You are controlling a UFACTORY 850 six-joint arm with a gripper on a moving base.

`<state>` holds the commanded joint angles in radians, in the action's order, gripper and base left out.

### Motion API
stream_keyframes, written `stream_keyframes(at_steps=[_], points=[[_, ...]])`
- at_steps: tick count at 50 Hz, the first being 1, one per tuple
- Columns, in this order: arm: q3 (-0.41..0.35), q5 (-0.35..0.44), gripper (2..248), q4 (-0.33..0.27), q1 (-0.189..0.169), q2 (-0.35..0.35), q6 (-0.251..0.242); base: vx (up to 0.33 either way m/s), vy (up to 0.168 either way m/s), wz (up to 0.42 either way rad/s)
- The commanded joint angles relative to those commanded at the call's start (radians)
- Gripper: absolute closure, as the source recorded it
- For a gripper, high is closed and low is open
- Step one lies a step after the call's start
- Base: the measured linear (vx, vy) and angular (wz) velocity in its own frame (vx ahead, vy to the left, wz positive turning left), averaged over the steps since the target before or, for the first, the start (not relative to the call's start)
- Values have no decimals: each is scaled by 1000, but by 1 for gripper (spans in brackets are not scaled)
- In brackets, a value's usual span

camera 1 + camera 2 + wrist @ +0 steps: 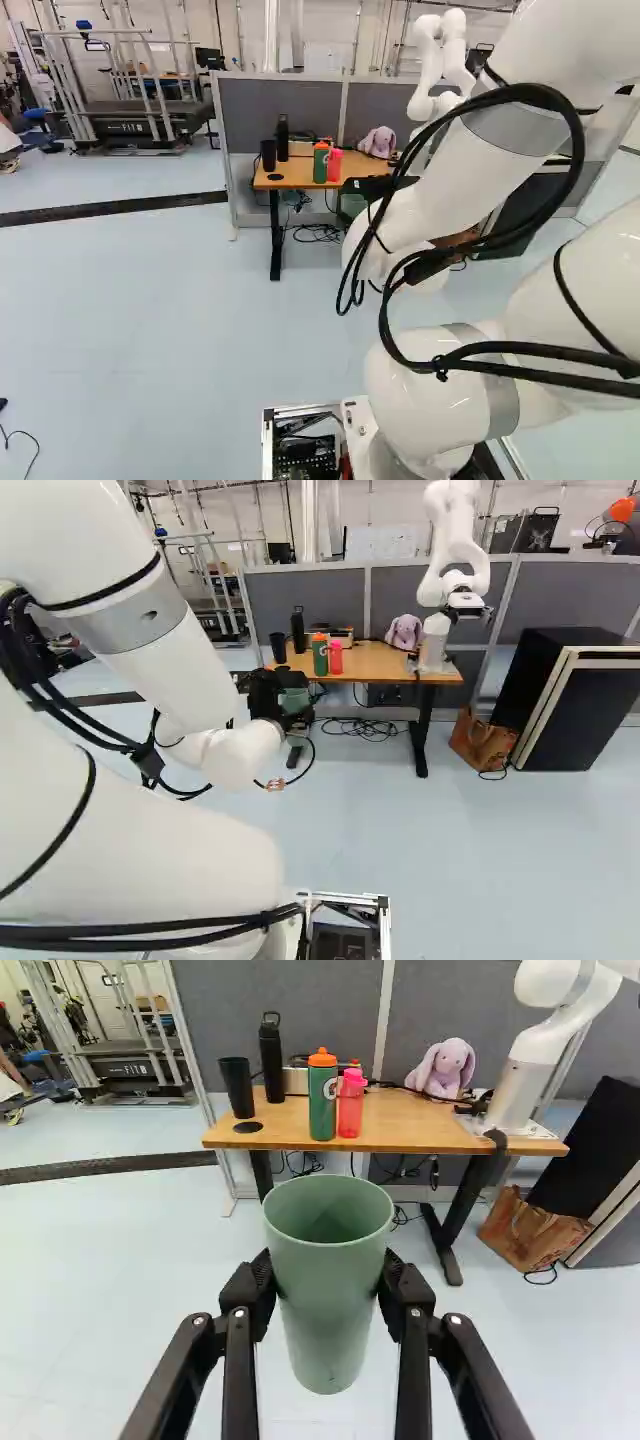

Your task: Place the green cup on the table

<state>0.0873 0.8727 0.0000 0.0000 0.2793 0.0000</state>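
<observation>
Because the gripper [328, 1276] clamps the green cup [328, 1322] from both sides, in the air short of the table [420, 1127], grasping seems done; approaching, placing and releasing remain.

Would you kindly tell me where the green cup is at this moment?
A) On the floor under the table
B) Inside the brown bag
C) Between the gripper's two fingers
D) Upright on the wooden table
C: in the wrist view the green cup is held between the two fingers of the gripper, short of the table.
</observation>
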Motion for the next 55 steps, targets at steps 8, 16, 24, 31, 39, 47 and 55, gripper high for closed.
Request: stream_keyframes(at_steps=[8, 16, 24, 31, 39, 47, 55], points=[[0, 0, 128, 0, 0, 0, 0, 0, 0, 0], [0, 0, 128, 0, 0, 0, 0, 0, 0, 0], [0, 0, 128, 0, 0, 0, 0, 0, 0, 0], [0, 0, 128, 0, 0, 0, 0, 0, 0, 0], [0, 0, 128, 0, 0, 0, 0, 0, 0, 0], [0, 0, 128, 0, 0, 0, 0, 38, 2, -129], [0, 0, 128, 0, 0, 0, 0, 210, 113, -126]])
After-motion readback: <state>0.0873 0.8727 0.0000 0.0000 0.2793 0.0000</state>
